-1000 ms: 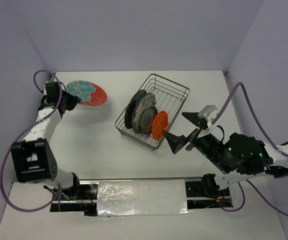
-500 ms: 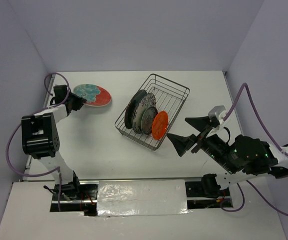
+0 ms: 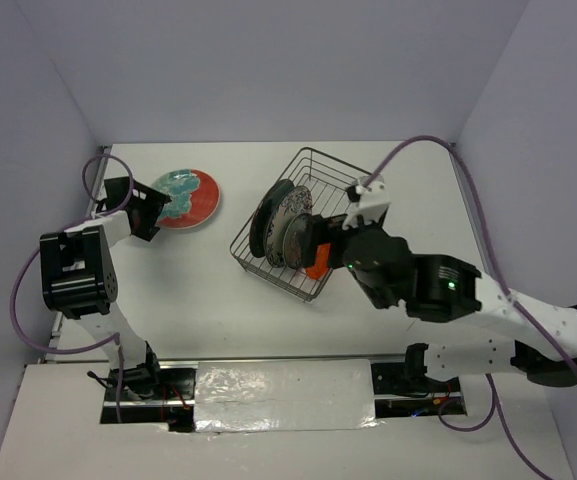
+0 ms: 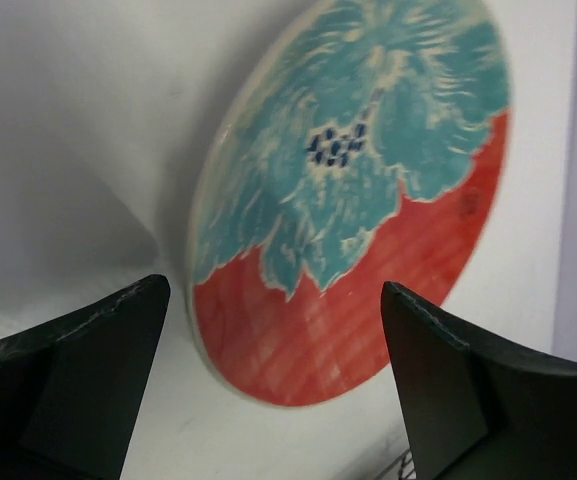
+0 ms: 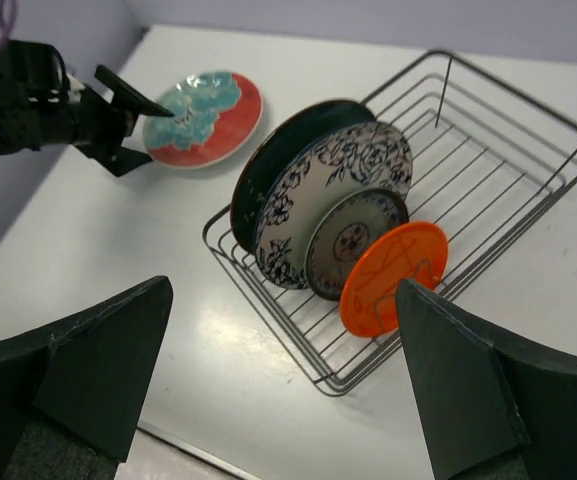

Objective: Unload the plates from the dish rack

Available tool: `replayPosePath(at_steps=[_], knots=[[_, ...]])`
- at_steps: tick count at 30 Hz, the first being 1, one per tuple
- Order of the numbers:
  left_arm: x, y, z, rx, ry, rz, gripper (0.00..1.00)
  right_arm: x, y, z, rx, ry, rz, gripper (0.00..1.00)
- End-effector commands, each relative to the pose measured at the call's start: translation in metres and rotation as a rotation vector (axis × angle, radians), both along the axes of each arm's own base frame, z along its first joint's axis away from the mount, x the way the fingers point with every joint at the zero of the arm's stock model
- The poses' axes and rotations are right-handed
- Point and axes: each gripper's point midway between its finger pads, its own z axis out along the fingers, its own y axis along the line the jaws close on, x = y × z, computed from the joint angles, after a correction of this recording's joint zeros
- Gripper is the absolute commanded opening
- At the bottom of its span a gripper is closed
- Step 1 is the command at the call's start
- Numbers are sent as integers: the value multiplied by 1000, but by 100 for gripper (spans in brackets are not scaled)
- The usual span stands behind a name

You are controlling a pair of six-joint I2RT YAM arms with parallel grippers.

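The dish rack (image 3: 353, 180) (image 5: 528, 120) stands mid-table with several plates upright in it: a dark teal plate (image 3: 265, 218) (image 5: 268, 165), a blue-and-white patterned plate (image 3: 290, 212) (image 5: 313, 205), a smaller grey-blue plate (image 5: 353, 240) and an orange plate (image 3: 317, 268) (image 5: 393, 275). A red-and-teal plate (image 3: 186, 196) (image 4: 358, 190) (image 5: 204, 120) lies on the table at the far left. My left gripper (image 3: 160, 215) (image 4: 273, 290) (image 5: 158, 140) is open at that plate's near rim, holding nothing. My right gripper (image 3: 310, 240) (image 5: 283, 290) hovers open above the orange plate.
The lilac side wall (image 3: 38, 130) stands close behind my left arm. The right arm's purple cable (image 3: 418, 145) arcs over the rack's right side. The white table (image 3: 188, 290) ends at a strip with foil (image 3: 283, 395) between the arm bases.
My left gripper has opened and let go of the red-and-teal plate, which now rests on the table. My right arm has swung left and forward over the rack.
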Motion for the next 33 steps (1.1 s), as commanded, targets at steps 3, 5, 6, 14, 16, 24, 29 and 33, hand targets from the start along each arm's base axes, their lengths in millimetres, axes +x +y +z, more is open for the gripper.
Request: replayPosePath(at_steps=[3, 5, 6, 14, 16, 24, 29, 33], knots=[[-37, 12, 4, 33, 204, 52, 100, 33, 32, 4, 70, 125, -44, 100], [-57, 22, 3, 78, 330, 80, 100, 44, 47, 3, 98, 150, -55, 100], [-63, 24, 1, 85, 369, 81, 100, 49, 51, 3, 128, 161, -75, 100], [-126, 47, 86, 311, 346, 152, 100, 119, 70, -34, 117, 277, -265, 95], [-136, 35, 135, 420, 195, 65, 100, 136, 78, -61, 41, 308, -312, 91], [-208, 4, 209, 718, -104, -156, 100, 169, 67, -103, 18, 379, -407, 60], [-229, 6, 197, 774, -180, -127, 100, 178, 76, -125, 16, 415, -396, 59], [-230, 2, 193, 769, -186, -148, 99, 184, 84, -143, 1, 463, -402, 59]])
